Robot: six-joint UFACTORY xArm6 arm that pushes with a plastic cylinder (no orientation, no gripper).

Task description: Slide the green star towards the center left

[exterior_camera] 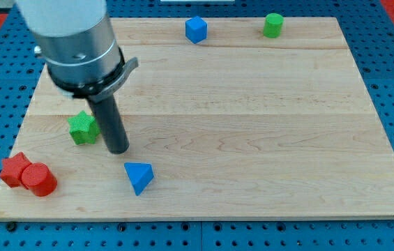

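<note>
The arm's grey metal housing (78, 42) runs off the view's top, so its upper part is cut off. It also covers the wooden board (252, 139) at the top left corner. There is no hand here to open or close, only a dark rod (111, 122) holding nothing. My tip (118, 149) rests on the board just to the right of the green star (83, 128); whether rod and star touch is hard to tell. The star sits at the view's left, about mid-height. A red star (14, 169) and a red cylinder (40, 180), touching each other, sit at the bottom left corner. A blue triangular block (139, 177) lies below the tip. A blue cube (196, 29) and a green cylinder (273, 25) stand apart along the top edge. No writing shows anywhere.
</note>
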